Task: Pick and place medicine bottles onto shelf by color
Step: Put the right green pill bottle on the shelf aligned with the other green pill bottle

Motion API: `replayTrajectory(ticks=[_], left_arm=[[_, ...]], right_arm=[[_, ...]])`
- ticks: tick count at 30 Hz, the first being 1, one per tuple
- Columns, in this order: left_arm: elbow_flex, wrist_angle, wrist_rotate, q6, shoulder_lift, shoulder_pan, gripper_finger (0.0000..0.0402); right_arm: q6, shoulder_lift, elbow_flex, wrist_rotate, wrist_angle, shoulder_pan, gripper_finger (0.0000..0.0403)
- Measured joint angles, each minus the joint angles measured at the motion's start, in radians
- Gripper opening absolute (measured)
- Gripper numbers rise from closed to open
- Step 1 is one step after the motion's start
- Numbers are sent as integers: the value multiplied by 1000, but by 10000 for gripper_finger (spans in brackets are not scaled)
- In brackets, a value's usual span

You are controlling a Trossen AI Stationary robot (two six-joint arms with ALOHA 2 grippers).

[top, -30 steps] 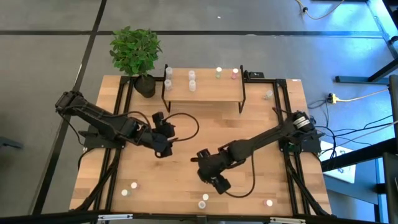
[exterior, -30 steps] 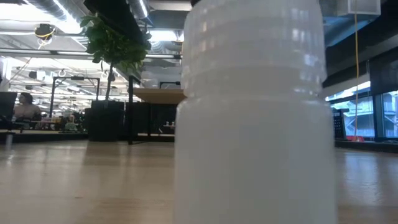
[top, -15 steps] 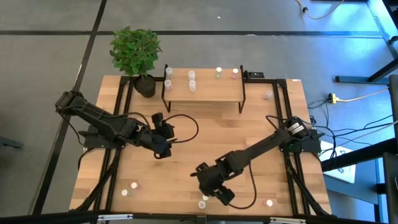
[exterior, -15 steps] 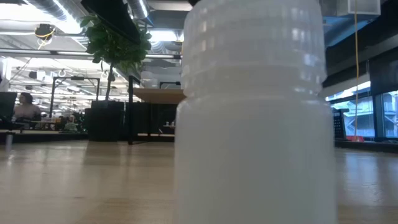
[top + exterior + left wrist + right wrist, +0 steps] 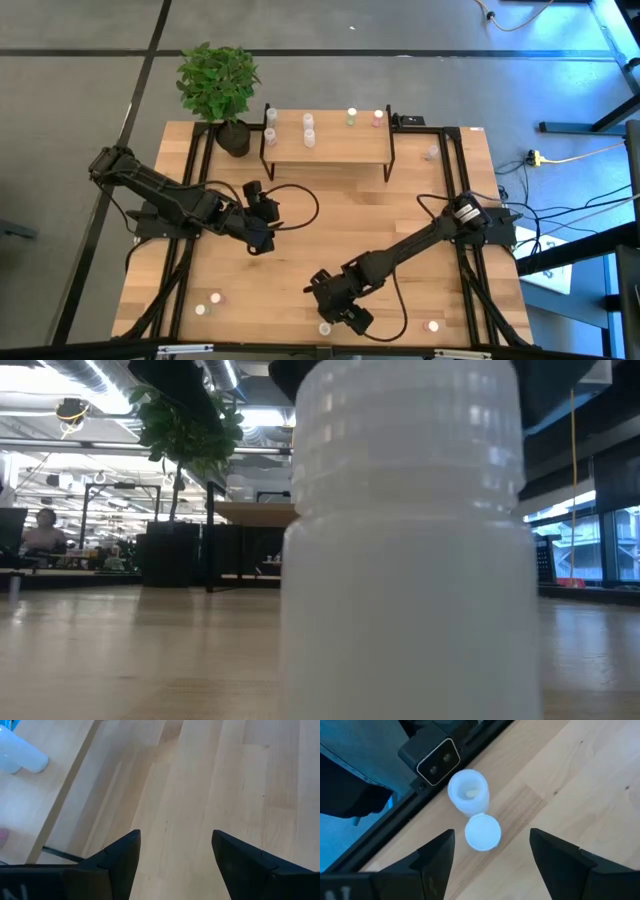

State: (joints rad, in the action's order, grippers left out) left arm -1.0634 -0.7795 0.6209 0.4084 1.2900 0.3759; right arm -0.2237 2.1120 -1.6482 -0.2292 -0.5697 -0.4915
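Right gripper (image 5: pixel 490 855), fingers spread, hovers over two white-capped medicine bottles (image 5: pixel 482 832) at the table's near edge; centre on one, clear of its neighbour. Left gripper (image 5: pixel 175 852) waits spread, mid-table. Shelf (image 5: pixel 340 150) stands far

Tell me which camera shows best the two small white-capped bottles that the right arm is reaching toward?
The right wrist view: both small white-capped bottles sit side by side between its open right gripper. The high view shows only one tiny pale dot beside that gripper. The low view shows one huge whitish bottle, too close to identify. The left wrist view misses them.
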Motion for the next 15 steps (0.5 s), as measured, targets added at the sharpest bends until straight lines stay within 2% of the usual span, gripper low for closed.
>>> replayTrajectory(ticks=[8, 15], left_arm=[[0, 9, -4, 0, 0, 0, 240], [0, 31, -98, 0, 0, 54, 239]], right_arm=[[3, 5, 0, 0, 7, -4, 261], [5, 23, 2, 26, -1, -4, 261]])
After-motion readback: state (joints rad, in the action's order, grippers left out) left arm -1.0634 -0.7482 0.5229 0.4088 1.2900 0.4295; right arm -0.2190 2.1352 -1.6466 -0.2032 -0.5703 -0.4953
